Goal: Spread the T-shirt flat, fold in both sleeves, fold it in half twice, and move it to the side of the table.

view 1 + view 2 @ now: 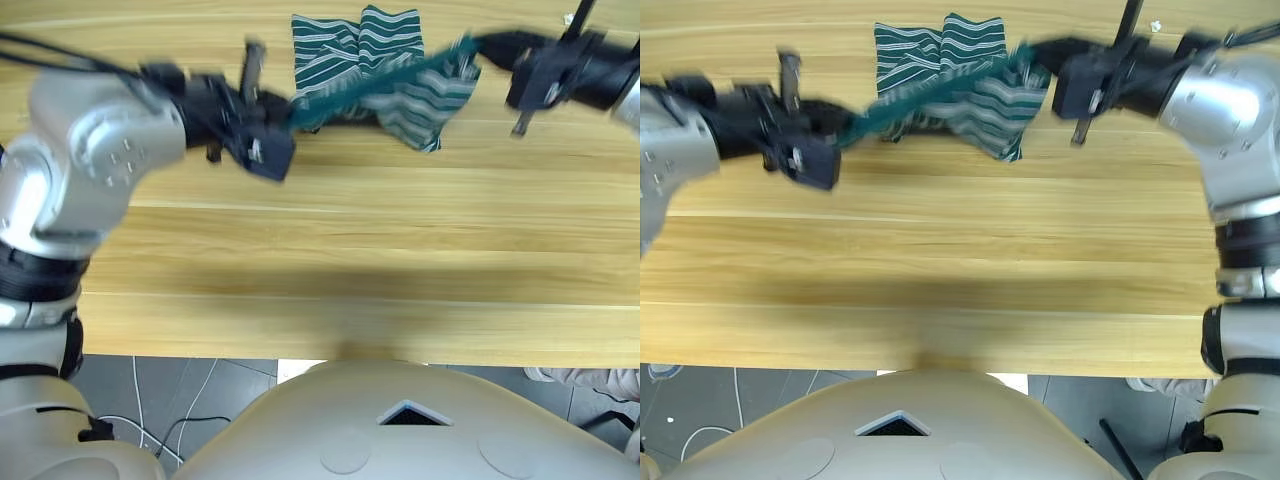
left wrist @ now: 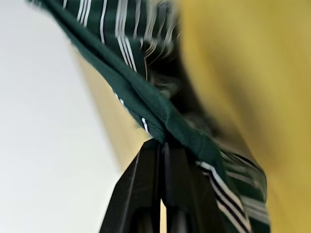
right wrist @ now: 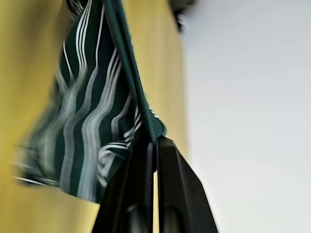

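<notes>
Above our desk (image 1: 330,260), left fingers (image 2: 136,194) and right fingers (image 3: 180,194) clamp one taut edge of the T-shirt (image 1: 400,100); we judge it limp, light: hold corners.

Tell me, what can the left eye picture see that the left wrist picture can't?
The left eye view takes in the right gripper holding the other end of the T-shirt, with its edge stretched between both arms over the table. The left wrist view gives the close look: the left gripper with its black fingers pinched shut on the dark green edge. Both have the striped shirt and the wooden table.
</notes>
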